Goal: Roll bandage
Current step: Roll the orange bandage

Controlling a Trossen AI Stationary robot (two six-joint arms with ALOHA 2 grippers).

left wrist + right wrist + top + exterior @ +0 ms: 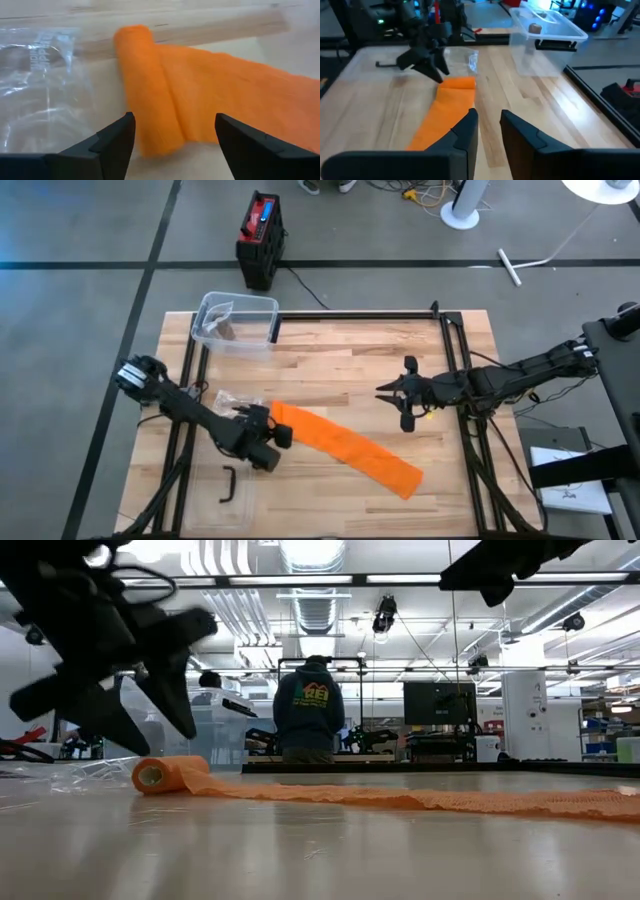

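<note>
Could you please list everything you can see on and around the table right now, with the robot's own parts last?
bandage: one, orange, partly rolled at its left end, strip trailing toward the table's front right.
plastic wrapper: one, clear, beside the rolled end.
plastic bin: one, clear, back left of the table.
bin lid: one, clear with a black handle, front left.
table: one, light wood.
case: one, black and red, on the floor behind.
person: one, dark hooded top, back turned, beyond the table.
left hand: one, dark, open at the rolled end.
right hand: one, dark, narrowly open, above the table's right-centre.
</note>
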